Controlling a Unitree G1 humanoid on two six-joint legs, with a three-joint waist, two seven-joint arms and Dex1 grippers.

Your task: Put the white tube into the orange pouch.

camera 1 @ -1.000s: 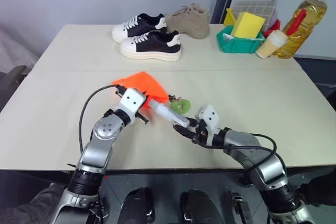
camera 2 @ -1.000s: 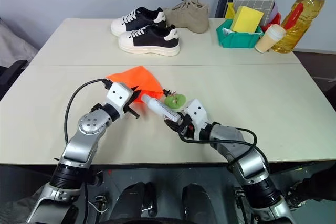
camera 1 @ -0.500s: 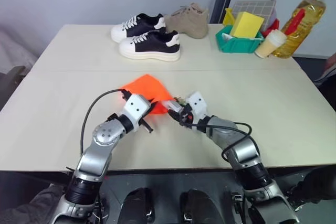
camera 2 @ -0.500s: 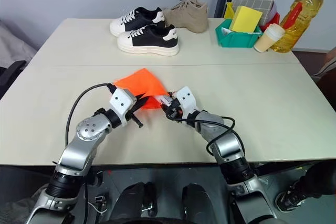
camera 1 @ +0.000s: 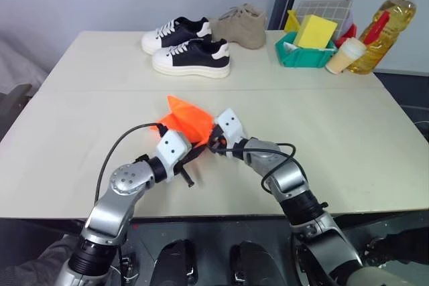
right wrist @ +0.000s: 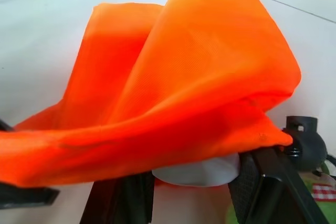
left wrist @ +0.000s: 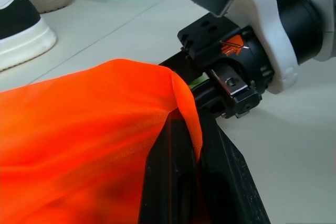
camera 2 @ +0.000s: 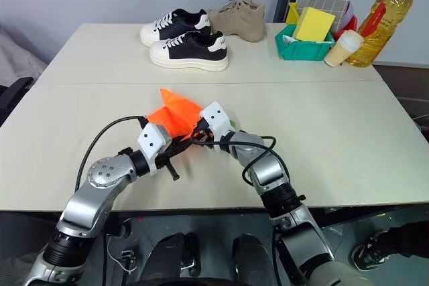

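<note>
- Sliding cap-first under the lifted rim of the orange pouch point(right wrist: 194, 77), the white tube point(right wrist: 197, 172) lies between the right gripper's point(right wrist: 194, 192) jaws, its long axis running straight ahead into the pouch mouth.
- Pinching that rim, the left gripper point(left wrist: 181, 182) has its jaws pressed together on the fabric and holds the opening up off the tabletop point(camera 1: 348, 138).
- Judging by the overlap, the right arm needs only a push onward before letting go; a sagging rim could block the tube.
</note>
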